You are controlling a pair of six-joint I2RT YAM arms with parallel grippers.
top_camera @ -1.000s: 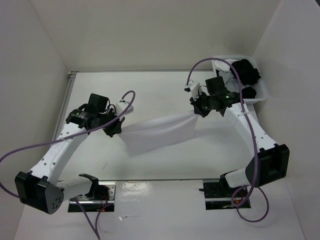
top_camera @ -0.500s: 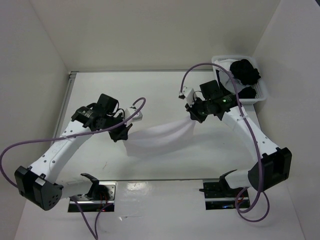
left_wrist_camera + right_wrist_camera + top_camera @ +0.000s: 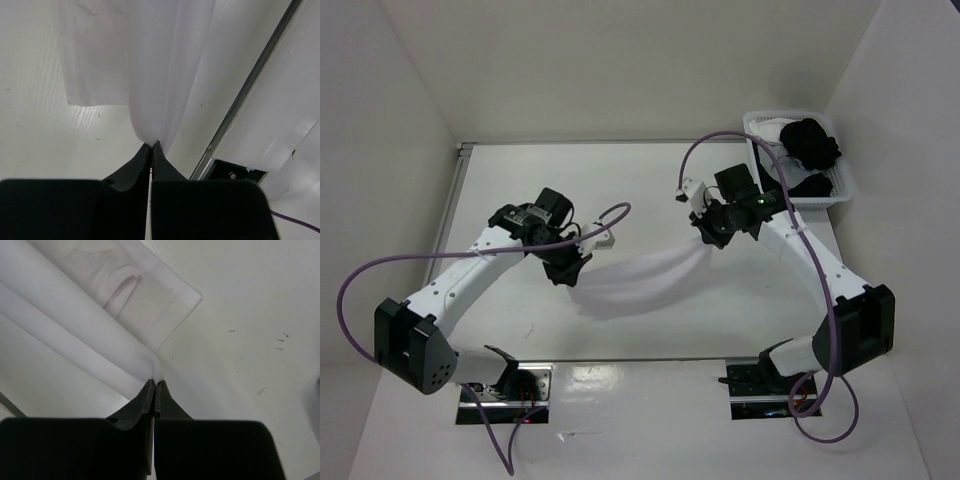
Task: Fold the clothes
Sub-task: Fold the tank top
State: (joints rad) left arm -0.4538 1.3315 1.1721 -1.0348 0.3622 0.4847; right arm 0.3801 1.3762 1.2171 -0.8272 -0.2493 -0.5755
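Obs., mid-fold. The white garment point(image 3: 642, 280) is slung between the two arms over the middle of the table point(image 3: 620, 180), each end pinched at one point, so the cloth gathers into long pleats that run from one grip to the other. The span sags toward the near edge; its lower part looks to lie on the tabletop, though from above I cannot tell just where it lifts clear.

Left gripper point(image 3: 151, 146) – jaws clenched, tips meeting on a bunched bit of fabric; its wrist view shows the cloth fanning out from that pinch, one straight hem lying flat beyond. Right gripper point(image 3: 155, 384) – likewise clamped on the garment, with folds streaming away from the tips and a squared, hemmed corner lying on the table beside them.

Why held so: two pinches on opposite ends let the arms carry the whole piece together and draw it flat. The slack between them suggests, as I judge it, that the cloth is being carried or laid over rather than stretched taut.

Far right corner: a white lattice basket point(image 3: 848, 180) with dark items point(image 3: 812, 142) inside, well apart from the garment, just behind the right arm.

Progress, judged: early to middle – no neat rectangle yet. Risk: thin fabric slipping from a point pinch
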